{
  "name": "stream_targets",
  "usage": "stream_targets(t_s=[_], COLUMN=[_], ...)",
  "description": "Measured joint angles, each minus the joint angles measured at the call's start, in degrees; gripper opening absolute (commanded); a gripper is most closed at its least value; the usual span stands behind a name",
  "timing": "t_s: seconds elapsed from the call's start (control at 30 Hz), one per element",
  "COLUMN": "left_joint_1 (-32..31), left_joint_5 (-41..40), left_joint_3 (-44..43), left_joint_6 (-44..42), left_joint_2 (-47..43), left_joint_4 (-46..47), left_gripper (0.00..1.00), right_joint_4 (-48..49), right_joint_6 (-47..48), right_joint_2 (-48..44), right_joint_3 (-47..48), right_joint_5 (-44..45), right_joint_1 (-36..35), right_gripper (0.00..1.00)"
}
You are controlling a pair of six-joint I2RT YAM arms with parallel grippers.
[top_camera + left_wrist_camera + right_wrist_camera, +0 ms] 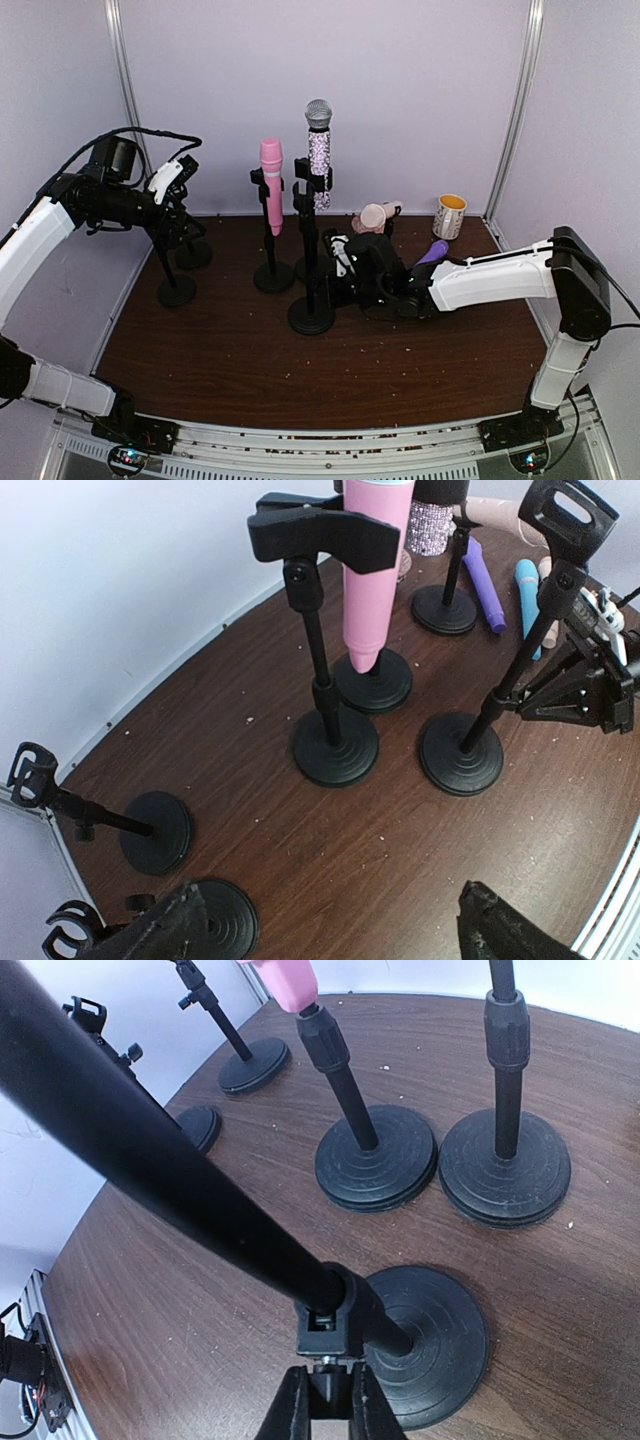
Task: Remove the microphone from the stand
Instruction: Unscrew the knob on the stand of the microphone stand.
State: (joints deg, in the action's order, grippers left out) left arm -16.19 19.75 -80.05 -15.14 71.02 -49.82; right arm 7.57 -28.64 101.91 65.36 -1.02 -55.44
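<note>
Readable text: none; you have no word, brand, number or sign legible in any of the three views.
Mug [450, 216], far right corner of the tabletop [250, 350]: dark marks on its pale side, too small for you to read as letters.

Your top view sits above and behind the arms, looking down over the whole surface [230, 370] to the back wall. The left wrist view hangs high at the far left and faces right across the stands. The right wrist view is low and very close on the front stand [150, 1150], facing left. All three share the pink microphone [271, 185] and nearby stands.
</note>
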Motion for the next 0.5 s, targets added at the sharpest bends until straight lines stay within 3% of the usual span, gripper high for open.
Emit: stream_targets(t_s=[0.27, 0.5], left_joint_1=[0.0, 0.0], left_joint_5=[0.0, 0.2], left_joint_3=[0.0, 0.0], left_joint_6=[0.0, 0.0], left_joint_2=[0.2, 0.2], left_joint_4=[0.0, 0.0], left_gripper=[0.89, 0.89], right_joint_4=[-1.6, -5.3], right_joint_6=[4.5, 16.4], right_joint_2=[0.2, 3.6], right_joint_3=[0.8, 5.0], right_joint_5=[4.7, 21.5], right_joint_1=[-1.5, -7.1], right_gripper=[0.0, 0.0])
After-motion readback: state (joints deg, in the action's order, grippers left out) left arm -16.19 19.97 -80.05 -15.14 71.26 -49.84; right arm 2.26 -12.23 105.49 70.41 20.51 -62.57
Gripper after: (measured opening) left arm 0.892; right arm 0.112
